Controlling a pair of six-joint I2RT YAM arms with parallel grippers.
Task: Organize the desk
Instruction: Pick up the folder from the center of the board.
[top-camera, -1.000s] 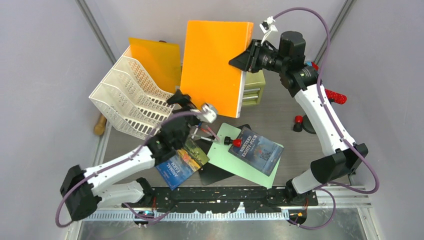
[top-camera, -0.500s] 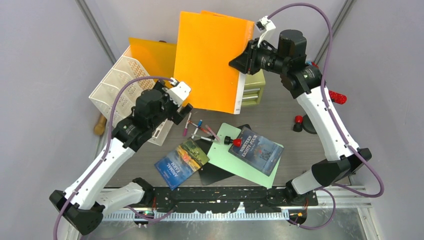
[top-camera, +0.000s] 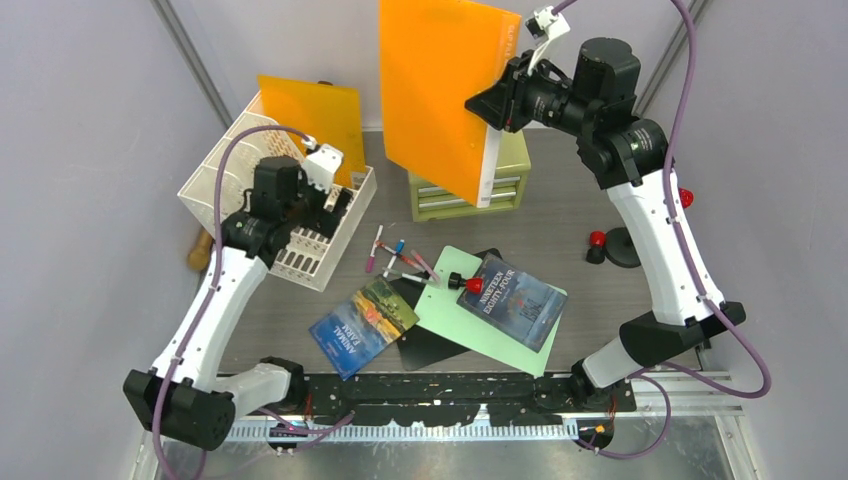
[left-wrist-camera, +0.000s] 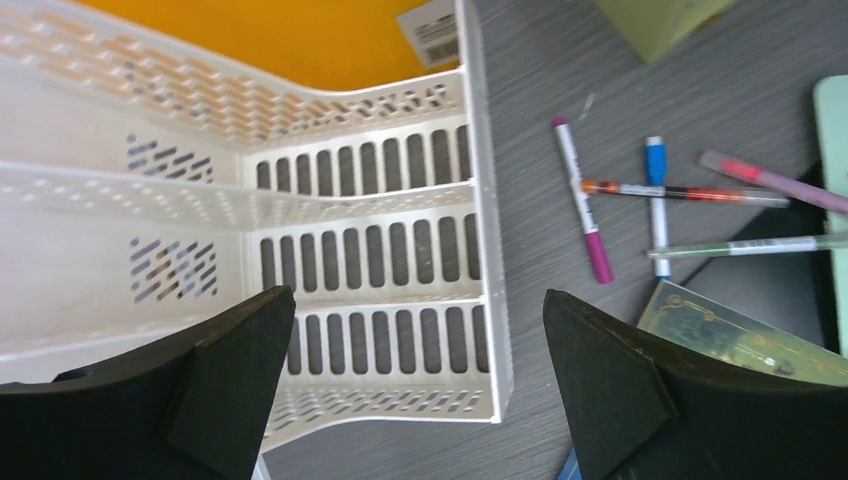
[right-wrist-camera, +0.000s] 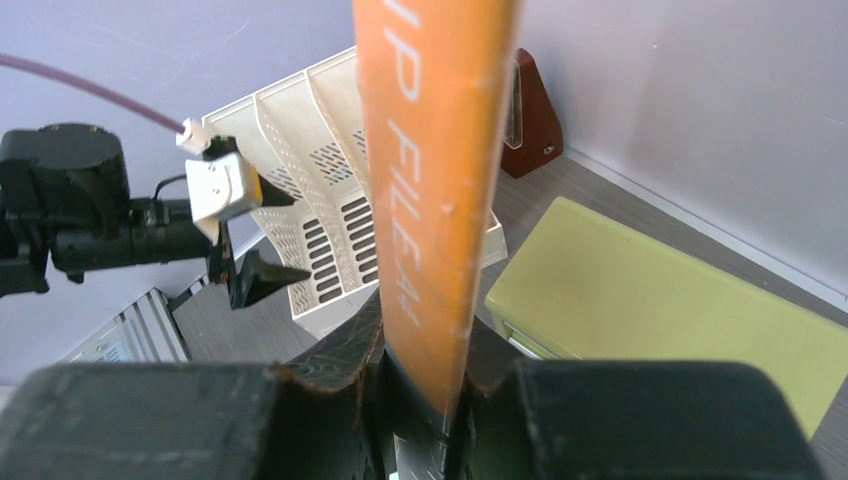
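Two pincers: right pincer (top-camera: 487, 105) clamps the flat orange plastic folder (top-camera: 435, 90) upright above the dark wood-grain surface (top-camera: 570, 215); left pincer (left-wrist-camera: 417, 330) gapes at the white perforated file rack (left-wrist-camera: 200, 200). Keep folder vertical, align to slot.

On the desk (top-camera: 560, 225) lie a rack (top-camera: 215, 172), pens (top-camera: 396, 256), book (top-camera: 360, 325) and cabinet (top-camera: 462, 195).

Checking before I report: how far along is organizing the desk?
Done: one orange folder stands at the back of the white rack. In hand: the right pincer grips a second orange folder aloft; the left pincer hangs open over the rack. Left: pens and two books lie on the desk.
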